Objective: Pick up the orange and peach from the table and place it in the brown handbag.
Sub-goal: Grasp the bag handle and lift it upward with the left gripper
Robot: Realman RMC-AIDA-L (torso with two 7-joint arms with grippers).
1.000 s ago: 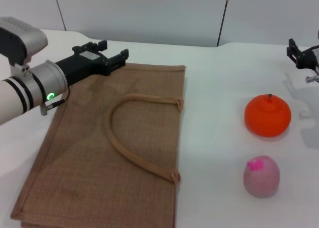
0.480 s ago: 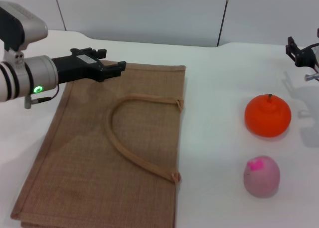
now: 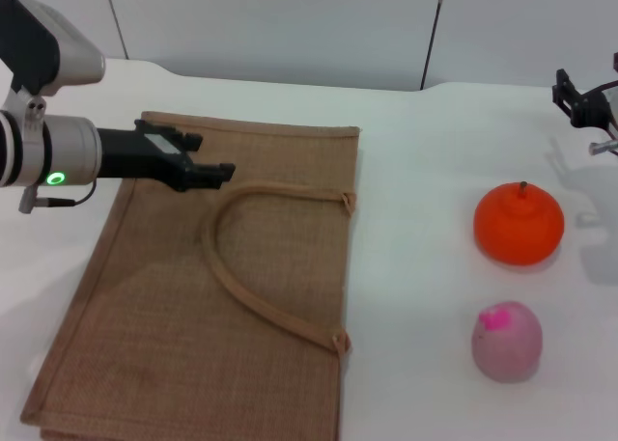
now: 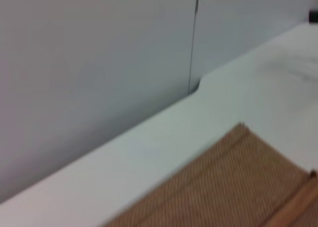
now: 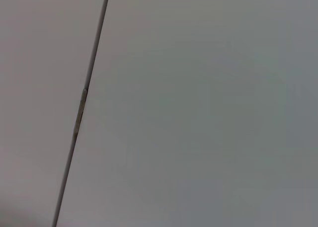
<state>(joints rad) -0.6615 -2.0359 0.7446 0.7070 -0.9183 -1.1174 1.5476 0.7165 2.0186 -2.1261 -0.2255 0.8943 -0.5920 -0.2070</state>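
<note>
Nothing is bagged yet: the orange and the peach are sitting at four o'clock, while the left gripper, empty and parted, is hovering over the flat brown handbag; the right gripper is waiting at two o'clock.

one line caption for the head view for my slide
Left claw over the flat handbag near its strap; orange and peach sit on the table, right claw at the edge.

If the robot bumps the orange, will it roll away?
Probably only a little. The orange looks round but flattened, sitting stem up on the flat white table, so it may wobble more than roll. Its skin looks smooth, so it might slip in the fingers. A rolling orange could reach the peach nearby.
</note>
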